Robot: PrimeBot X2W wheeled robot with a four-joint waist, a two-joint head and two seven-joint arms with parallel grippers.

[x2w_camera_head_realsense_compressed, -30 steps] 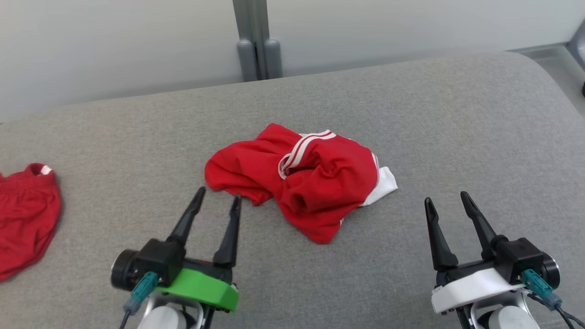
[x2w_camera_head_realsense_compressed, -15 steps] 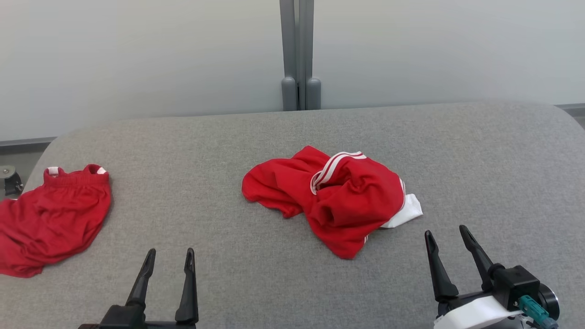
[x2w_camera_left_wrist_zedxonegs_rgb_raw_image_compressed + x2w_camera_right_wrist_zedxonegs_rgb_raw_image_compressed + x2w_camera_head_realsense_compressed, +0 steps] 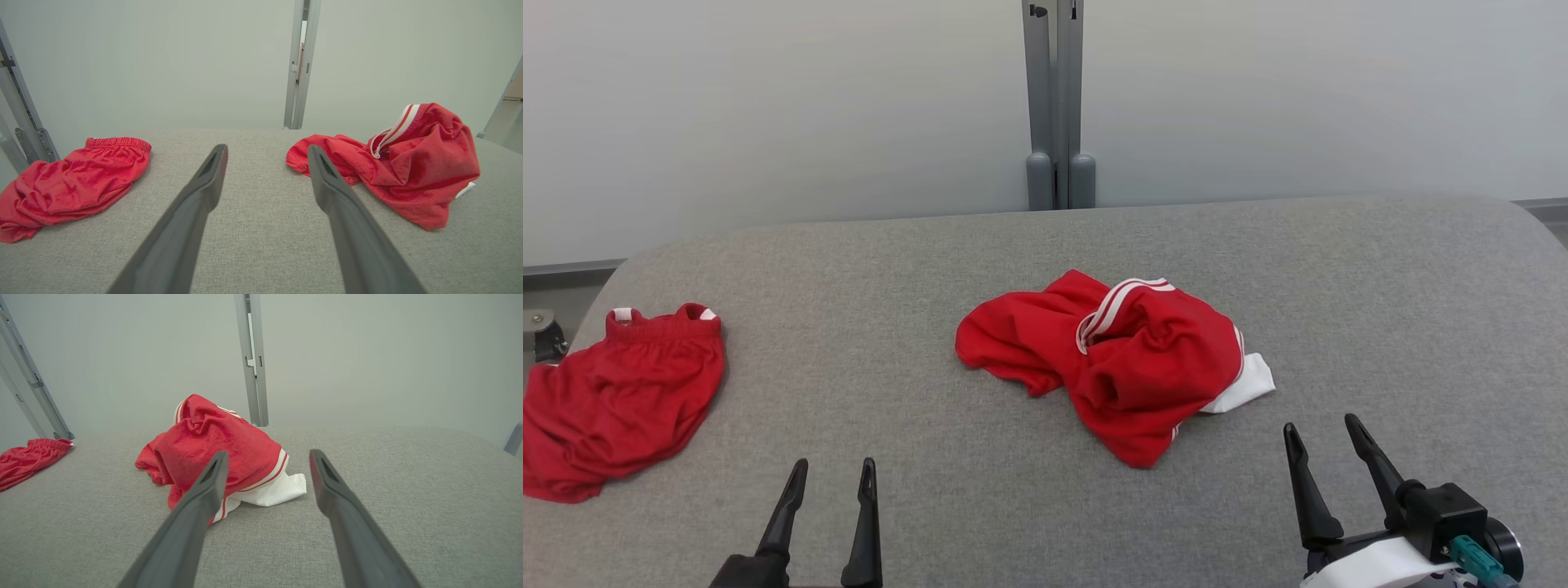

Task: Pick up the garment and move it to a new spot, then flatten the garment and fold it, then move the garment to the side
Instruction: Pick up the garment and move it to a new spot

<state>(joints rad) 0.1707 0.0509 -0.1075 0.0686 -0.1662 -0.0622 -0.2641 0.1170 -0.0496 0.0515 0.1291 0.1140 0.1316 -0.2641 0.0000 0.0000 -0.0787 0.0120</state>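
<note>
The left gripper (image 3: 835, 462) is cut off by the head view's bottom edge just below its finger bases; the right gripper (image 3: 1321, 422) loses the lower part of its body at the same edge. The garment (image 3: 1143, 367) conceals its own outline in folds, and its white panel (image 3: 1245, 384) runs under the red fabric. In the right wrist view, a finger (image 3: 204, 490) covers the garment's near hem. The second red garment (image 3: 621, 400) is cropped by the left edge. A small dark fitting (image 3: 541, 336) beside it cannot be identified.
</note>
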